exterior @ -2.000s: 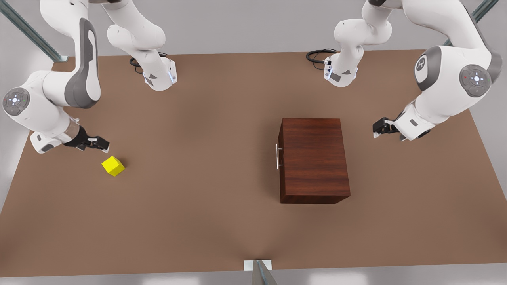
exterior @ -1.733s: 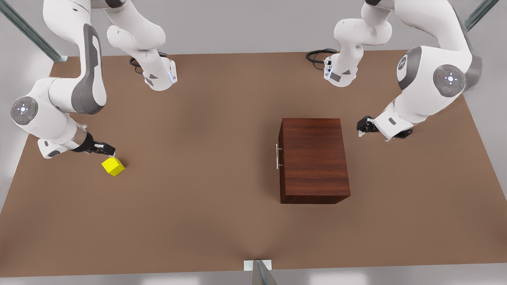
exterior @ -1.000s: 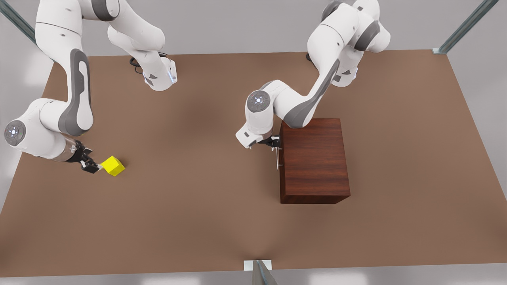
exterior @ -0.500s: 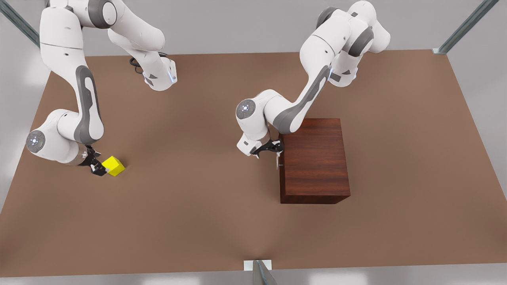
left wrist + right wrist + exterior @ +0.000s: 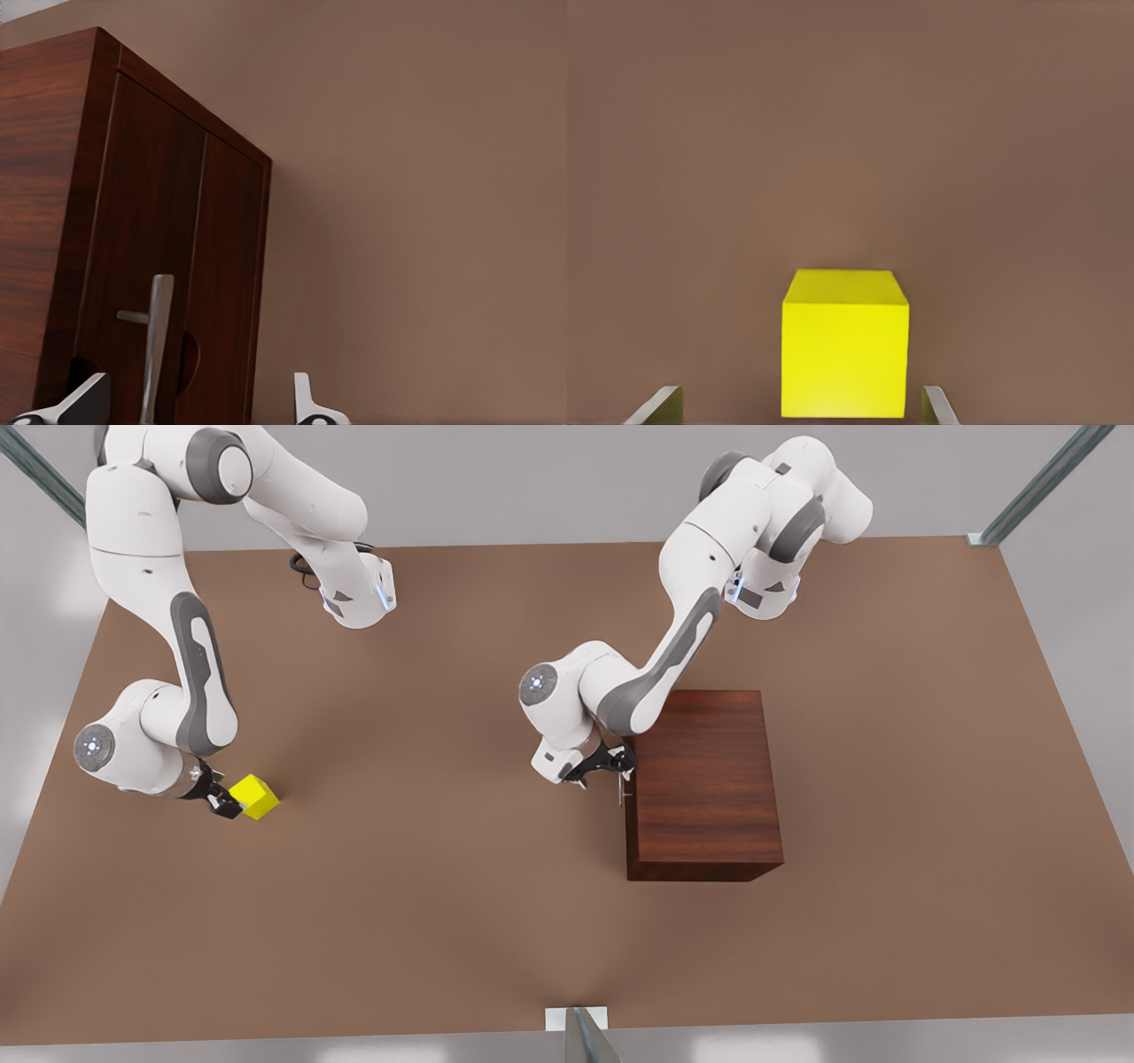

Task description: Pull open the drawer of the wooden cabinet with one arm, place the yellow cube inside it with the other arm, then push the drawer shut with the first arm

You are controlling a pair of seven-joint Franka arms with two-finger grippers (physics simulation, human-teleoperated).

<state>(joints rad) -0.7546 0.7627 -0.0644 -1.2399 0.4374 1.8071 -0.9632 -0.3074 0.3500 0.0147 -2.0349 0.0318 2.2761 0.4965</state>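
While both arms have closed in, left pincer sits apart astride drawer handle, drawer unopened; right pincer spread around yellow cube on bench, ungrasped.

The left pincer hides part of the silver handle.

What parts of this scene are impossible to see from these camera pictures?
- Inside of the dark wooden cabinet: its front is closed.
- Silver bar handle, left wrist view: lower end cut off by the picture edge.
- Small yellow cube, right wrist view: far faces hidden behind itself.
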